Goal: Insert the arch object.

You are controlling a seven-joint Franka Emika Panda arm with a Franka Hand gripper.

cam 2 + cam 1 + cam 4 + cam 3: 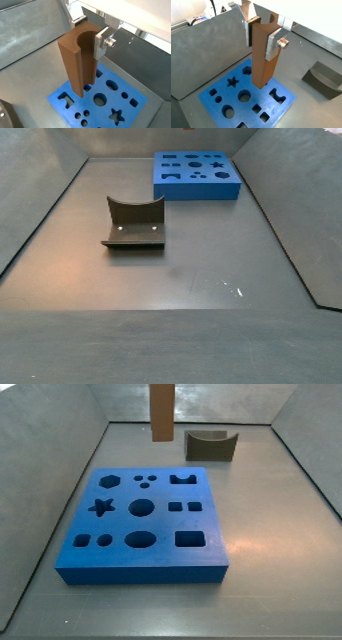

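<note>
My gripper (261, 40) is shut on the arch object (261, 60), a tall orange-brown wood-like bar with a curved scoop in its upper end. The silver fingers (272, 47) clamp that upper end in both wrist views; the gripper (90, 35) holds the bar (75, 65) upright. Its lower end hangs in the air over the blue board (230, 96), near the round hole and the arch-shaped hole (276, 94). In a side view the bar (160, 414) hangs down from above, over the board (147, 524); the gripper is out of frame there.
A dark olive-grey fixture (210, 445) with a curved scoop in its top stands on the grey floor apart from the board; it also shows in a wrist view (323, 80) and a side view (134, 223). Grey walls enclose the floor. The board (197, 192) holds several shaped holes.
</note>
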